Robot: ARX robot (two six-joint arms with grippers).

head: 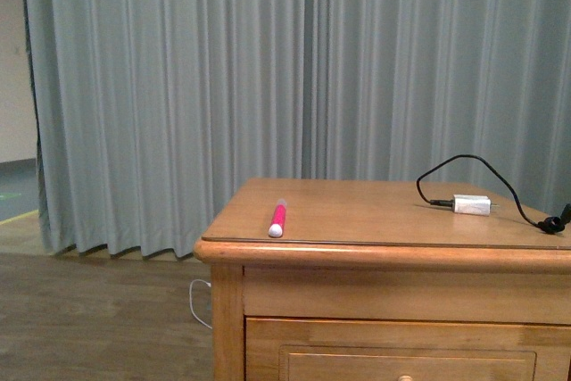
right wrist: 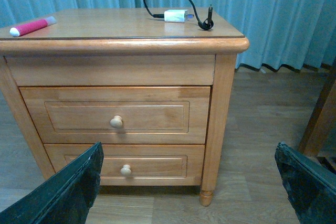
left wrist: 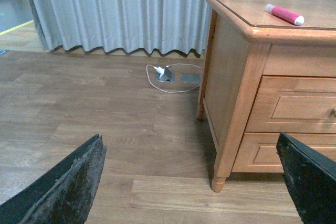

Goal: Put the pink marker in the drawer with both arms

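Left gripper [left wrist: 189, 141] and right gripper [right wrist: 189, 148] are both empty, fingers spread wide, low and short of the cabinet [right wrist: 223, 108]. Nearest them, the drawer [right wrist: 79, 116] is closed. Its round knob [right wrist: 116, 122] looks like the first target, best pinched squarely and pulled straight out. On the cabinet top, the pink marker [head: 277, 219] lies close to the near left edge, well apart from the charger block [head: 470, 204] far right. Bare floor [left wrist: 105, 103] on the left leaves room; a curtain [head: 178, 86] hangs beyond

Cabinet [right wrist: 227, 103], top drawer [right wrist: 116, 116] closed; marker [right wrist: 31, 26] and charger [right wrist: 176, 15] on top, well apart; right gripper [right wrist: 189, 182] fingers spread wide
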